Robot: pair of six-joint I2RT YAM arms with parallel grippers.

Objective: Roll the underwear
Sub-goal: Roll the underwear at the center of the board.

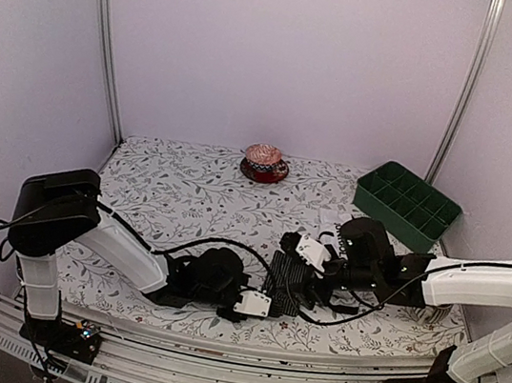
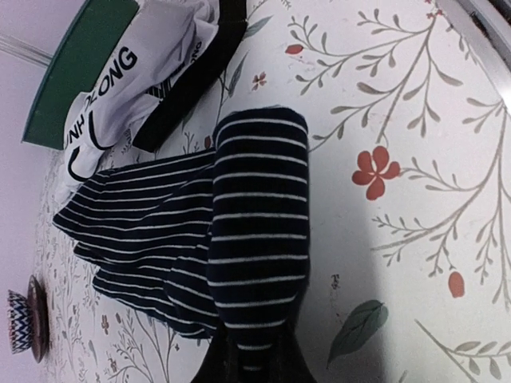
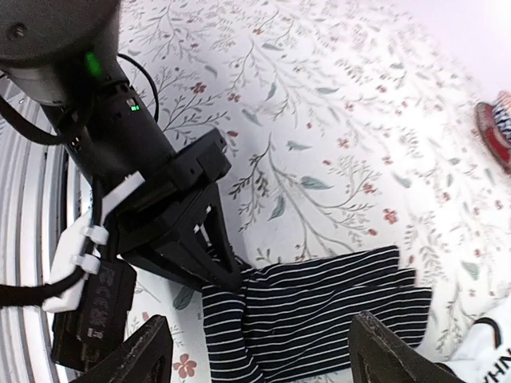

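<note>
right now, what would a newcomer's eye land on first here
The striped briefs lie front and centre, one edge folded over and pinched in the left gripper. The right gripper hangs open above them, with the white plastic bag crumpled just beside. At the back sit a green tray on the right and a bowl mid-edge.

White plastic bag: blk lettering, reads "NH" then "LONG"; rest lost in folds.
</note>
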